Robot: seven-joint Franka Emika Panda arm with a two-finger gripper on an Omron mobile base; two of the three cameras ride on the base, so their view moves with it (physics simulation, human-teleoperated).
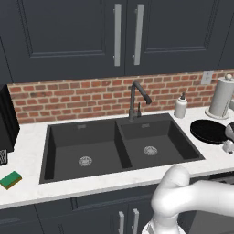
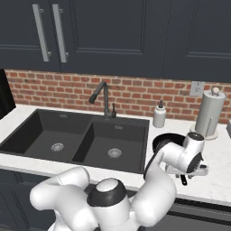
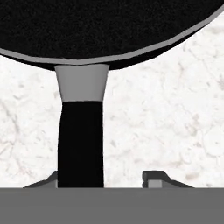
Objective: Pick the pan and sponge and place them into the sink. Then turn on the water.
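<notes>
The black pan (image 1: 208, 131) (image 2: 168, 140) lies on the white counter right of the sink (image 1: 50, 151) (image 2: 90, 131). In the hand view its handle (image 3: 81, 131) runs down from the pan's rim (image 3: 109, 26) between my fingertips. My gripper (image 3: 103, 179) (image 2: 184, 178) (image 1: 227, 146) hangs low over that handle, open; the handle sits against the left fingertip and a gap is left to the right fingertip (image 3: 154, 177). The green and yellow sponge (image 1: 10, 179) rests on the counter left of the sink. No water is in view at the faucet (image 1: 135, 98) (image 2: 103, 94).
A white soap dispenser (image 1: 181, 107) (image 2: 159, 115) and a paper towel roll (image 1: 222, 98) (image 2: 210, 113) stand behind the pan against the brick wall. A dark appliance (image 1: 7, 119) stands at the far left of the counter.
</notes>
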